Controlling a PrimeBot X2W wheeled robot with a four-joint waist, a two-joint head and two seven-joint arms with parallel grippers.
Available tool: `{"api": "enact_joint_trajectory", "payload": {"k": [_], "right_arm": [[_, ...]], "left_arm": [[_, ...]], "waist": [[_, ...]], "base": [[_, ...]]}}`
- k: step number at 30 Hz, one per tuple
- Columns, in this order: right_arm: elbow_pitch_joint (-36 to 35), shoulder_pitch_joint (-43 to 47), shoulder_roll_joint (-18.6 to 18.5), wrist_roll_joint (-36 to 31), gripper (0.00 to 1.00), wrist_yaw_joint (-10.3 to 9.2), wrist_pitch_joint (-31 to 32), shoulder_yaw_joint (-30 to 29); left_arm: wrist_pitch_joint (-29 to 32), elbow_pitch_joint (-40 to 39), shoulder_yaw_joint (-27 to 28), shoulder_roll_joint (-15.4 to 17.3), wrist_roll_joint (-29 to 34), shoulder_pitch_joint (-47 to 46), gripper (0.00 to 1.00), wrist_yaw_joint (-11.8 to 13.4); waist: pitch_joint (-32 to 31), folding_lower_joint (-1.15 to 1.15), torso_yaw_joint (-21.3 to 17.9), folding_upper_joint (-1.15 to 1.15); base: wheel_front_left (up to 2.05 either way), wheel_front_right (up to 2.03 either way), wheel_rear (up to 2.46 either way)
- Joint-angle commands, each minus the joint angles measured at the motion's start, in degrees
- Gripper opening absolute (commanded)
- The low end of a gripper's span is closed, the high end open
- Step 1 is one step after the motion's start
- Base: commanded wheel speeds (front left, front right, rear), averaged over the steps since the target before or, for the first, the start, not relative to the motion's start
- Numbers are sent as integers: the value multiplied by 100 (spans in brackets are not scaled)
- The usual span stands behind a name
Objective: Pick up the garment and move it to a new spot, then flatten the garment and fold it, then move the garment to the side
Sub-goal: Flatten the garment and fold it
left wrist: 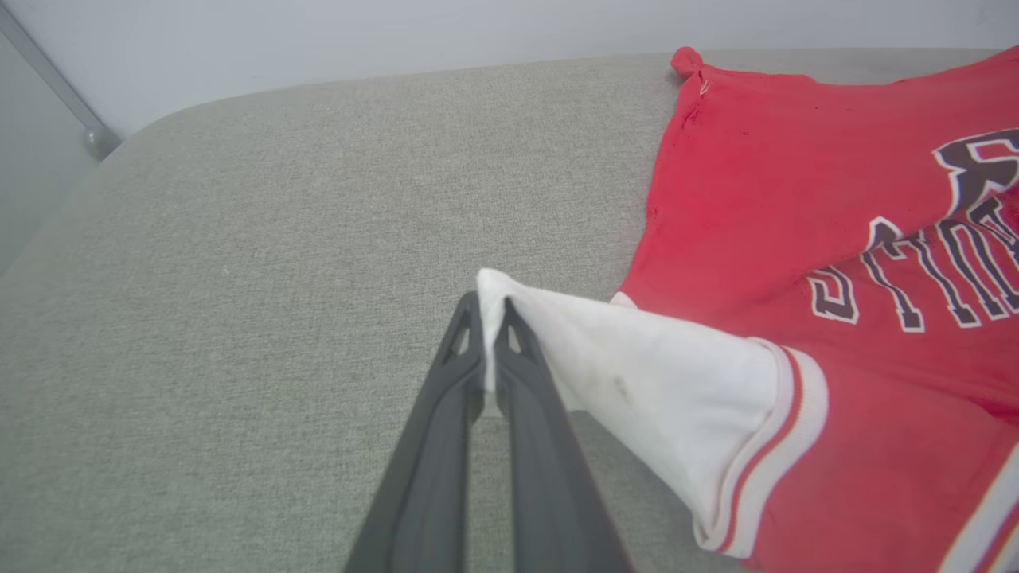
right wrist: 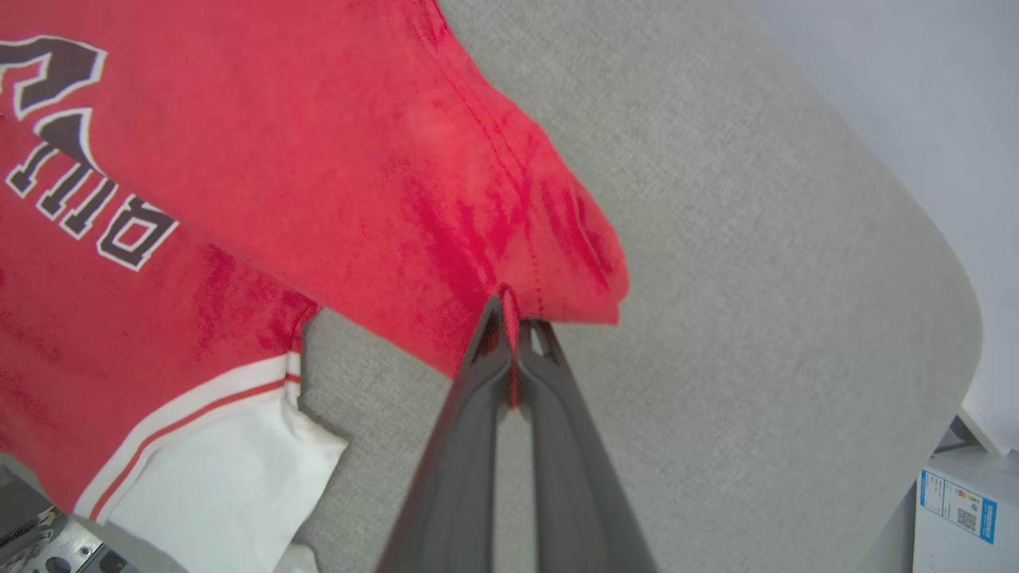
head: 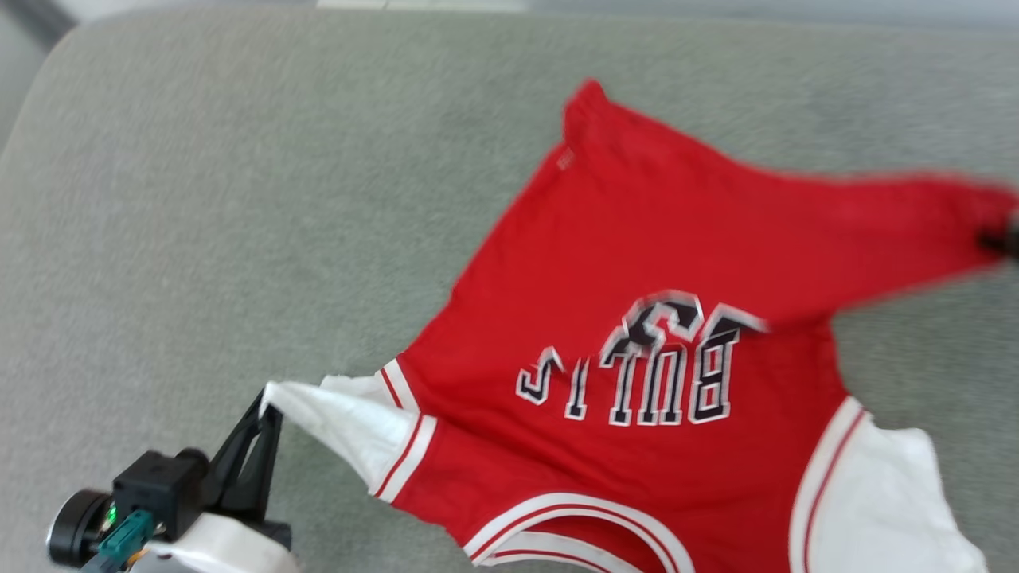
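Observation:
The garment [head: 637, 263], a red T-shirt with white sleeves and dark lettering, lies spread on a grey fabric surface [head: 239, 199], collar toward me. My left gripper [head: 271, 410] is shut on the tip of the white sleeve [left wrist: 637, 382], which it pulls out to the left; in the left wrist view the pinch [left wrist: 487, 306] is plain. My right gripper [right wrist: 513, 314] is shut on a red hem corner [right wrist: 557, 263] of the garment, stretched toward the right edge of the head view, where its dark tip [head: 999, 239] just shows.
The grey surface has rounded corners; its far left corner [left wrist: 159, 127] and right edge [right wrist: 939, 263] fall off to a pale wall. A white box with a blue label [right wrist: 959, 509] stands beyond the right edge. Bare cloth lies left of the garment.

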Motion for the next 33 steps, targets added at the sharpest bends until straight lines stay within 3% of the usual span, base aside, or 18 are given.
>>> {"api": "enact_joint_trajectory", "payload": {"k": [1,5,9,15,19,22,29,33], "right_arm": [[-83,276,-142,64,0,-4,-87,17],[-221,1381,-576,336,0,-4,-415,56],[-102,2474,-727,644,0,-4,-819,7],[407,3867,-262,640,0,-4,-1339,98],[628,4280,155,568,0,-6,-1618,-93],[642,4182,191,413,100,-10,-1803,-498],[38,3632,-172,146,100,-4,-1725,-1614],[-509,3045,-291,-30,100,-4,-1217,-2029]], "left_arm": [[-28,-25,39,55,-16,112,0,43],[-27,-88,187,94,-70,353,0,102],[-23,-116,335,99,-100,561,0,147],[-23,-150,423,44,-68,656,0,117],[-23,-142,466,24,-34,668,0,110],[-23,-138,479,15,-21,687,0,112],[-7,-214,433,-10,19,640,0,145],[24,-261,372,-50,83,473,0,108]], "waist": [[-252,1,-249,0],[-387,1,-436,0],[-455,1,-592,0],[-431,1,-648,0],[-420,1,-651,0],[-437,1,-653,0],[-416,1,-571,0],[-276,1,-460,0]], "base": [[0,0,0],[0,0,0],[0,0,0],[0,0,0],[0,0,0],[0,0,0],[0,0,0],[0,0,0]]}}
